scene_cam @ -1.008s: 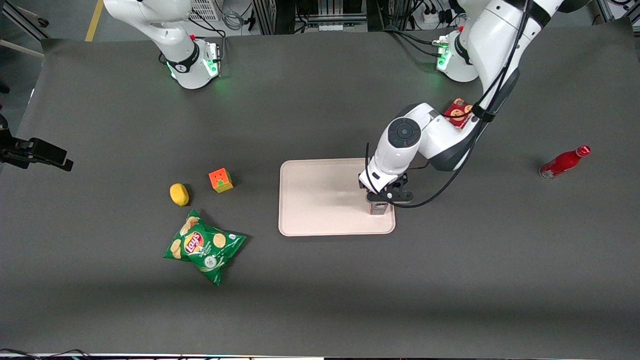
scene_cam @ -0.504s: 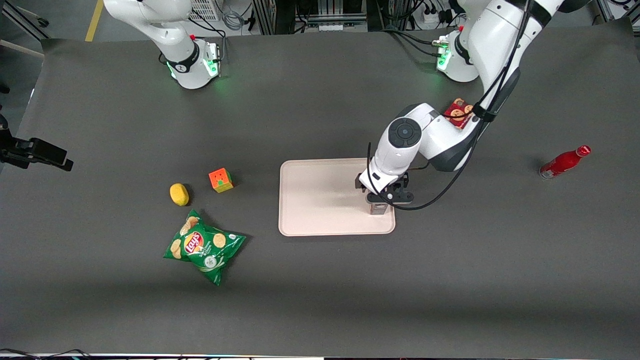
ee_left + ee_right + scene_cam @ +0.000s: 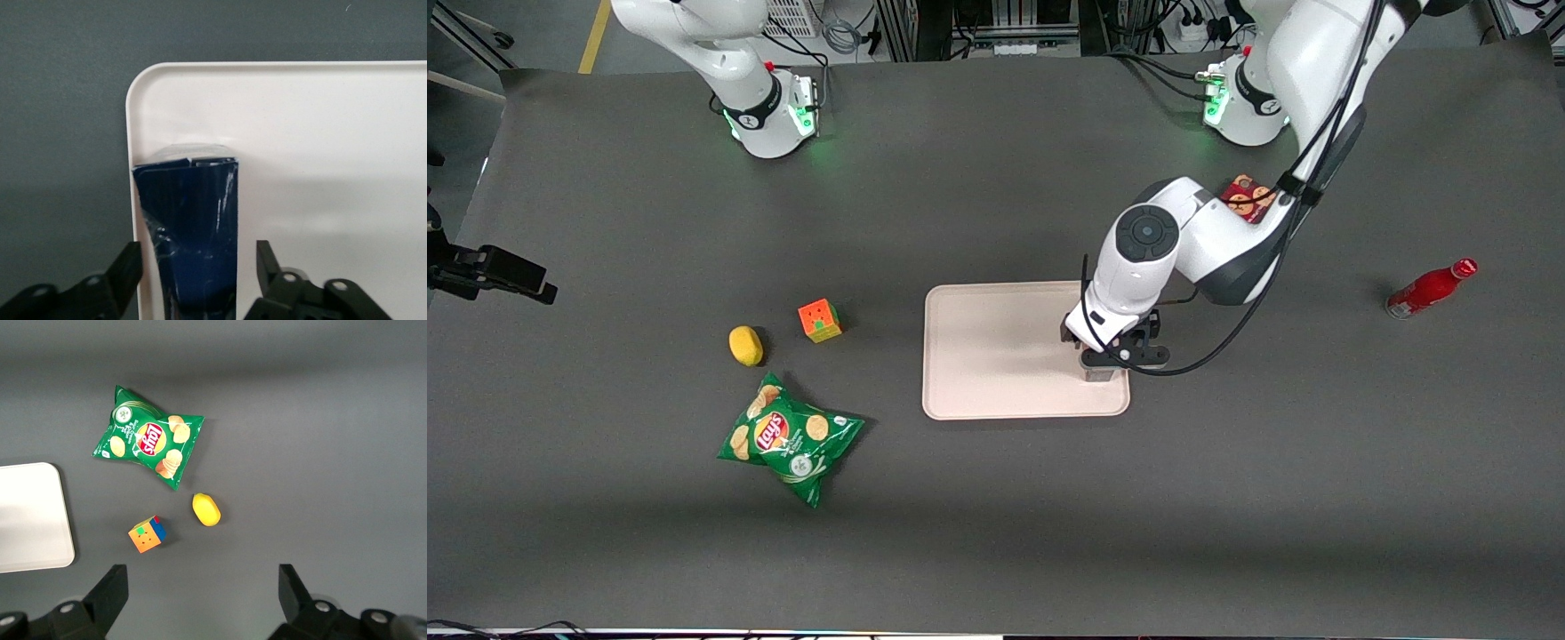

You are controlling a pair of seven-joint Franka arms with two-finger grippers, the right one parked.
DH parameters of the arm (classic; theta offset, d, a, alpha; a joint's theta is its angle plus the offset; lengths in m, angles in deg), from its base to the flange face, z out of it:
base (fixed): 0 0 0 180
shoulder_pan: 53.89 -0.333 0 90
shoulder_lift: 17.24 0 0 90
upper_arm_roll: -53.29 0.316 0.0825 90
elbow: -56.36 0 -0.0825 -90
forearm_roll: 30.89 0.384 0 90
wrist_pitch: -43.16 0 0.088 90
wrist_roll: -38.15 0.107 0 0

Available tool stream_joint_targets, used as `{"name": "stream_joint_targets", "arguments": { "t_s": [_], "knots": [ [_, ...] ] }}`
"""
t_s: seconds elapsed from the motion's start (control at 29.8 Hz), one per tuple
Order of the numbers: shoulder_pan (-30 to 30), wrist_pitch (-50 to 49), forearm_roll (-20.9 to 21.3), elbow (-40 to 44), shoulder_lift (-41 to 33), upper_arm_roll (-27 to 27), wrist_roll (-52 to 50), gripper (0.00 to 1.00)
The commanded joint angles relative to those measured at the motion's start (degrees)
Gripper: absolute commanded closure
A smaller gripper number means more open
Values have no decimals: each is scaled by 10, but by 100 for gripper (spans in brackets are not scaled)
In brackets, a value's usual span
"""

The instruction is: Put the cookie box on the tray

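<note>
Cookie box (image 3: pixel 193 233) on tray (image 3: pixel 320 133), pincer (image 3: pixel 198 280) open

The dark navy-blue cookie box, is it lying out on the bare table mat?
No, the dark navy-blue cookie box stands on the pale beige tray near its corner, between the open pincer's fingers.

**Readable print: one brand only**

Reads "Lay's", in the red-and-yellow roundel on the green chip bag (image 3: pixel 790 437), lying toward the parked arm's end of the table; same roundel legible from the right wrist camera (image 3: pixel 149 439). Nothing legible on the cookie box (image 3: pixel 192 227) standing on the tray (image 3: pixel 996 356) under the gripper (image 3: pixel 1110 363), nor on the red bottle (image 3: pixel 1430 287).
</note>
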Motion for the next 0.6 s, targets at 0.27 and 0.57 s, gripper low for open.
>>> {"name": "stream_joint_targets", "arguments": {
  "t_s": [0.27, 0.57],
  "knots": [
    [-7, -328, -115, 212, -109, 59, 283, 0],
    [-7, -362, -172, 204, -181, 255, 525, 0]
  ]
}}
